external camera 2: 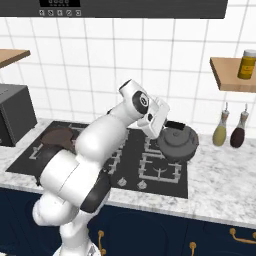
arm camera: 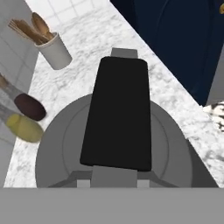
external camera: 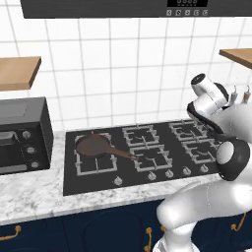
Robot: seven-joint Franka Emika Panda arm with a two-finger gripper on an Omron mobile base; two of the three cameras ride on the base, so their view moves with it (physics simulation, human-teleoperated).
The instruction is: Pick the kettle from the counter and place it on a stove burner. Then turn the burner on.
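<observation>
Right base view shows my claw (external camera 2: 167, 129) pinching the squat silver-grey metal kettle (external camera 2: 178, 143) by its dark arched handle (arm camera: 117, 113), lifted over the right rear of the black glass cooktop (external camera 2: 125, 162). It seems rigid, slippery, fairly heavy, so mid-handle is the best hold.

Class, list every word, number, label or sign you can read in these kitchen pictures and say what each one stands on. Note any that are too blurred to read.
No text can be read.
Range hood panel: pale display digits, too blurred.
Buttons beneath it: small signs, too small.
Yellow jar on shelf: no label legible.
Kettle: no marking.
</observation>
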